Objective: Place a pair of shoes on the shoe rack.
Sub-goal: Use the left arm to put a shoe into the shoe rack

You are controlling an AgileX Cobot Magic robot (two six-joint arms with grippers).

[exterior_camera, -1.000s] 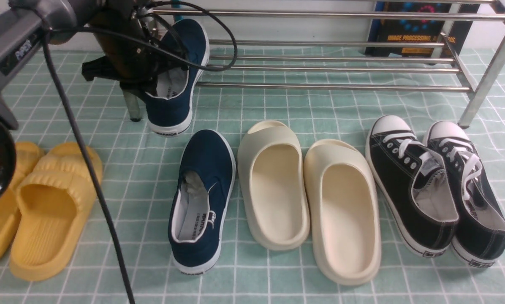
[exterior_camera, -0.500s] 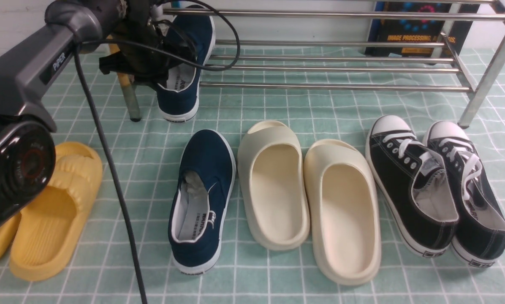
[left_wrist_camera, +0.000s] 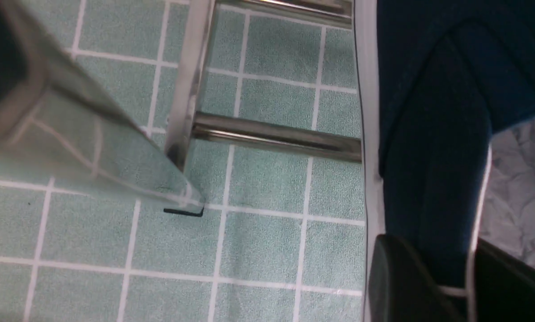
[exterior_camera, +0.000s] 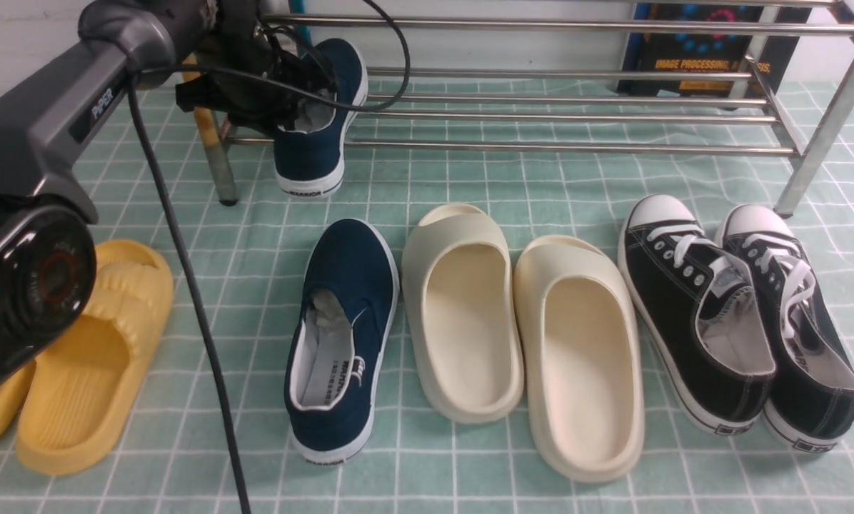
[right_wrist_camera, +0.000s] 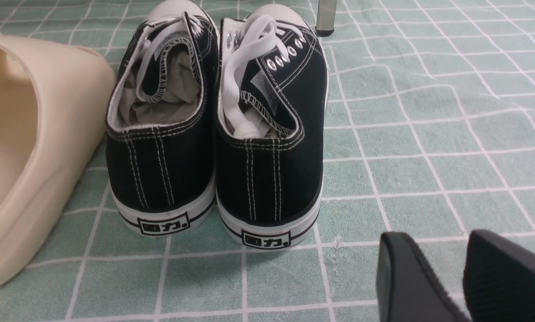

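Front view: my left arm [exterior_camera: 63, 121] has "PIPER" printed on its grey link. Behind the shoe rack [exterior_camera: 555, 146] stands a dark book [exterior_camera: 705, 46] with "IMAGE PROCESSING" readable on its cover. One navy shoe [exterior_camera: 320, 135] lies across the rack's lowest bars at its left end, toe toward the wall and heel jutting out over the front bar. "WARRIOR" shows on its white heel strip. The other navy shoe [exterior_camera: 348, 285] lies on the green checked cloth [exterior_camera: 470, 178] in front of the rack, just beside the cream slides [exterior_camera: 463, 314], with the same word on its heel. The print on its insole is too small for me to read. In the right wrist view the black sneakers [right_wrist_camera: 214, 147] bear heel tags reading "回力".

My left gripper [left_wrist_camera: 446, 268] sits at the heel opening of the shoe on the rack, with one finger outside the collar, one inside, and the navy wall between them. Whether they press it I cannot tell. My right gripper [right_wrist_camera: 446, 255] hangs low over the cloth behind the black sneakers, its fingers slightly apart and empty.
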